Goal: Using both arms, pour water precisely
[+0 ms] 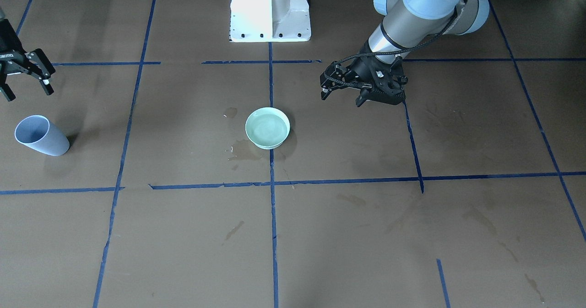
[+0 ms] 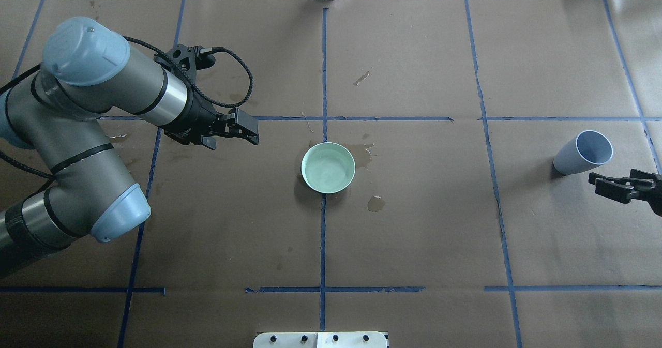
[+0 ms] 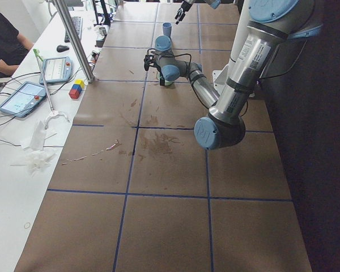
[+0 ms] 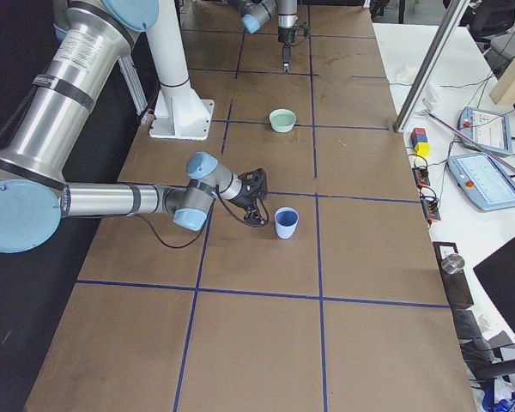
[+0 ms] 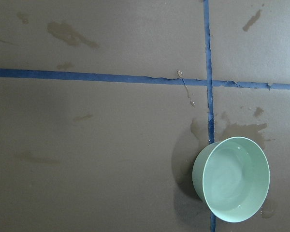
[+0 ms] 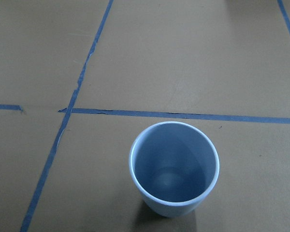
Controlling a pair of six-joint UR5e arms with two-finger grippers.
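The left arm (image 2: 103, 89) reaches forward, folded sharply at the elbow; the left end effector (image 1: 341, 98) hangs tilted downward, fingers parted and empty. The right arm (image 4: 112, 199) stretches out low and nearly level, the right end effector (image 1: 27, 93) spread wide, apparently gripping nothing

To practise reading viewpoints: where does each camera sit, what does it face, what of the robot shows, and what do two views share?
Front-facing: across table, faces pedestal; left arm, right fingers.
Overhead: behind robot, down on bowl; same parts.
Exterior left: table's end; left arm near.
Exterior right: other end; right arm near.
Left wrist: over bowl; no robot.
Right wrist: over cup; no robot.
Shared: overhead, right wrist see cup.
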